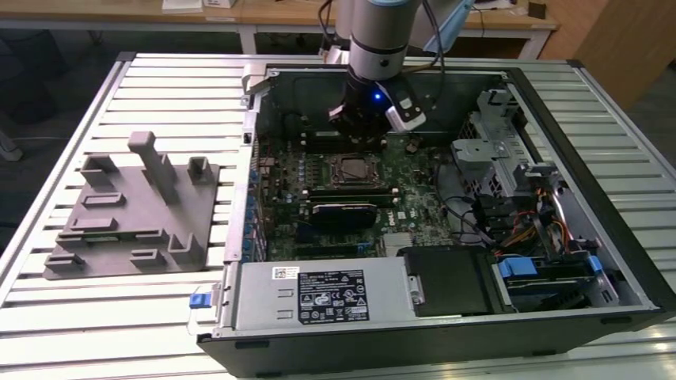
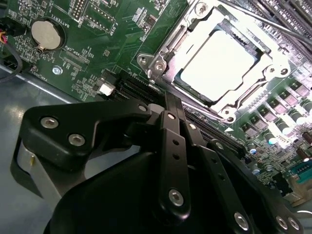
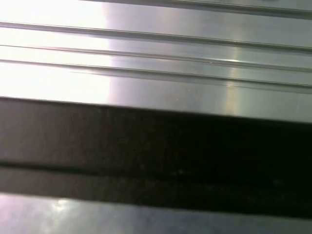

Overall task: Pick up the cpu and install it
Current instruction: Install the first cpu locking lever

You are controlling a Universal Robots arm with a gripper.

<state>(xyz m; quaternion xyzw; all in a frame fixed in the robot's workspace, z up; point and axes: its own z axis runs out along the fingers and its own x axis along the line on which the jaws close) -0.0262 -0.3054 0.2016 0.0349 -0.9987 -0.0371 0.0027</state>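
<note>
Cpu (image 2: 220,62) sits in the motherboard socket (image 2: 168,46); gripper (image 2: 168,105) closed, empty.

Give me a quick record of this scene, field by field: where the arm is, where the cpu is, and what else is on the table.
arm: gripper above the motherboard, inside the open computer case
cpu: pale silver chip lying in the socket, apart from the gripper
held: nothing visible
table: grey fixture with upright posts, at the exterior view's left of the case

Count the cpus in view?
1. The cpu sits in the motherboard socket in the second wrist view, below the gripper in the exterior view. Others could be hidden.
</note>
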